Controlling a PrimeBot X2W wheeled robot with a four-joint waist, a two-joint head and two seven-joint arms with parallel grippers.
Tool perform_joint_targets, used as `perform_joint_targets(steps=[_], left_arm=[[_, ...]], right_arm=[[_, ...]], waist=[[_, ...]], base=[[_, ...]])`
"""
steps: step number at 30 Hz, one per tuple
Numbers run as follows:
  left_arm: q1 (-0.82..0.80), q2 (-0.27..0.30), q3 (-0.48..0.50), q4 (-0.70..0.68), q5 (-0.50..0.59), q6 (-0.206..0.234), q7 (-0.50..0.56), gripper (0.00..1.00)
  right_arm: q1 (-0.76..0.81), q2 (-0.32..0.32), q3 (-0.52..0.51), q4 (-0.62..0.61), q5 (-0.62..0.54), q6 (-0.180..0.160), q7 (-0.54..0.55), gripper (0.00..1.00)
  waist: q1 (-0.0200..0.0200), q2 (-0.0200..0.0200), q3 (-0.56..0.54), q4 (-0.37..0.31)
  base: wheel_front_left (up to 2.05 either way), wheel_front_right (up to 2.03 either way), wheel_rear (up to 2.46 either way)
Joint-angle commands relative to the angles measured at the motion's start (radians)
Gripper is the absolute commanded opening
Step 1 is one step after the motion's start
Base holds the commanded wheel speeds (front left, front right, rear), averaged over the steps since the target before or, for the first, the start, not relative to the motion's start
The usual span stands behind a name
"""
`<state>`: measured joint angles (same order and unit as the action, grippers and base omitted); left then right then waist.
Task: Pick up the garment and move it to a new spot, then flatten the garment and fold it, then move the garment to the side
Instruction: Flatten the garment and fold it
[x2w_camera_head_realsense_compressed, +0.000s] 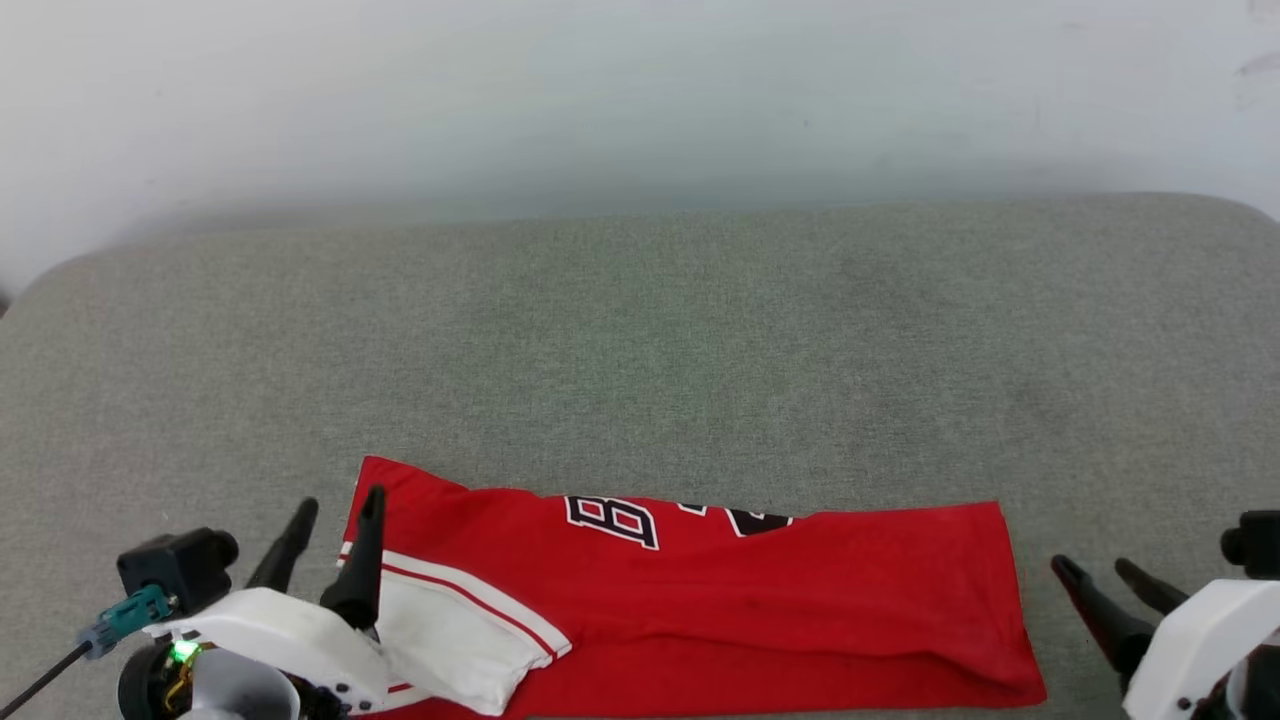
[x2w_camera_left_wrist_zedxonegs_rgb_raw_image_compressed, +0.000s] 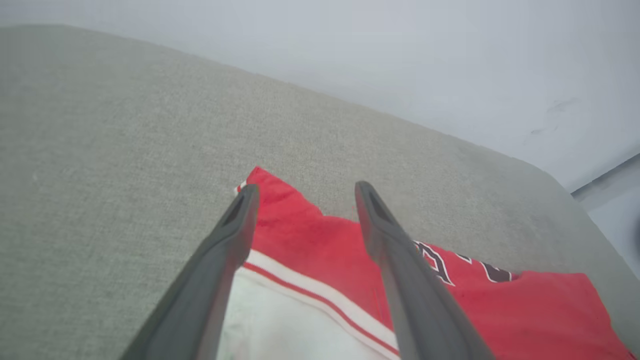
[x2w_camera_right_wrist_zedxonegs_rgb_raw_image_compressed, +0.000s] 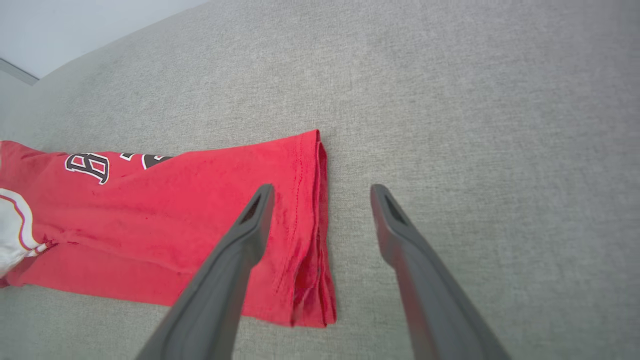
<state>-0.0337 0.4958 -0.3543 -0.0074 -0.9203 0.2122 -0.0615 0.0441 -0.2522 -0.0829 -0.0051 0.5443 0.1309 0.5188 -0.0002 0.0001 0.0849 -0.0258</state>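
shirt (x2w_camera_head_realsense_compressed: 760, 600): folded into a long strip, flat at near edge of grey pad (x2w_camera_head_realsense_compressed: 640, 330)
left gripper (x2w_camera_head_realsense_compressed: 340, 500): fingers apart, over shirt's left end
right gripper (x2w_camera_head_realsense_compressed: 1092, 565): fingers apart, just beside right end
step: likely mid-fold
next: pinch right end with right gripper, fold across

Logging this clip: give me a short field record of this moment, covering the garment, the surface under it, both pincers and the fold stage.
garment: red shirt, white sleeve at its left end
fold stage: folded into a long strip, lying flat, lettering partly hidden by the fold
surface: grey padded surface
left pincer: open, over the shirt's left end, holding nothing; not in contact with cloth
right pincer: open, by the shirt's right end, holding nothing
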Motion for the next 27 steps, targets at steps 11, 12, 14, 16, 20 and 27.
perform_joint_targets(steps=[11,12,14,16,20,27], left_arm=[[-0.055,-0.042,0.005,-0.097,0.212,0.054,-0.19,1.0],[-0.056,-0.047,0.006,-0.106,0.23,0.053,-0.195,1.0],[-0.057,-0.056,0.008,-0.122,0.261,0.058,-0.199,1.0],[-0.057,-0.063,0.003,-0.136,0.291,0.056,-0.201,1.0],[-0.063,-0.085,-0.01,-0.159,0.328,0.048,-0.203,1.0],[-0.071,-0.099,-0.02,-0.152,0.355,0.044,-0.205,1.0]], right_arm=[[-0.032,-0.025,-0.126,-0.051,-0.013,0.0,0.369,1.0],[-0.033,-0.022,-0.128,-0.055,-0.013,0.0,0.394,1.0],[-0.035,-0.012,-0.127,-0.055,-0.02,0.0,0.429,1.0],[-0.037,-0.005,-0.126,-0.045,-0.025,0.0,0.449,1.0],[-0.053,0.021,-0.115,0.002,-0.03,0.0,0.452,1.0],[-0.065,0.067,-0.084,0.152,-0.007,-0.001,0.449,1.0]], waist=[[0.0002,-0.0001,-0.005,0.058],[0.0002,-0.0001,0.002,0.07],[0.0002,-0.0001,0.013,0.091],[0.0002,-0.0001,0.024,0.112],[0.0002,-0.0001,0.048,0.146],[0.0002,-0.0001,0.057,0.165]], base=[[0.0,0.0,0.0],[0.0,0.0,0.0],[0.0,0.0,0.0],[0.0,0.0,0.0],[0.0,0.0,0.0],[0.0,0.0,0.0]])
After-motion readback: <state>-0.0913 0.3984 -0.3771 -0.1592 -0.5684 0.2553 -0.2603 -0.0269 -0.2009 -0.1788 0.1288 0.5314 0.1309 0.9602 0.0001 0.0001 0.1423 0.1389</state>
